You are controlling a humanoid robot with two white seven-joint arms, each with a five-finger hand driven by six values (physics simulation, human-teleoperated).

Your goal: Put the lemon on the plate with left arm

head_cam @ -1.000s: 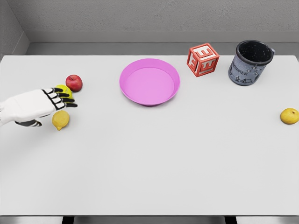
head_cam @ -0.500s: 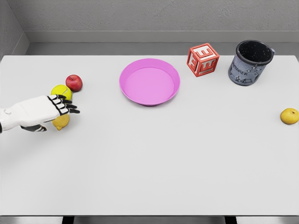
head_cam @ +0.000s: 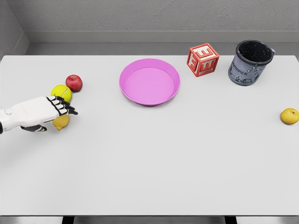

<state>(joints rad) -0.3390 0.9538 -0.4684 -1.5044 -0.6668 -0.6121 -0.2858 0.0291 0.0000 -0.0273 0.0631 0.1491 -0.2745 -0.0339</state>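
A broad white table (head_cam: 154, 158) fills most of the view, its near edge at 6 o'clock. Beyond its far edge, toward 12 o'clock, runs a grey textured wall (head_cam: 154, 14) above a paler ledge. At 10 o'clock a side wall meets it in a corner. Light is even and soft.

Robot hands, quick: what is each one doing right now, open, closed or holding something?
Left hand: over the lemon, fingers extended; whether it grips the fruit cannot be told.
Right hand: not in view.
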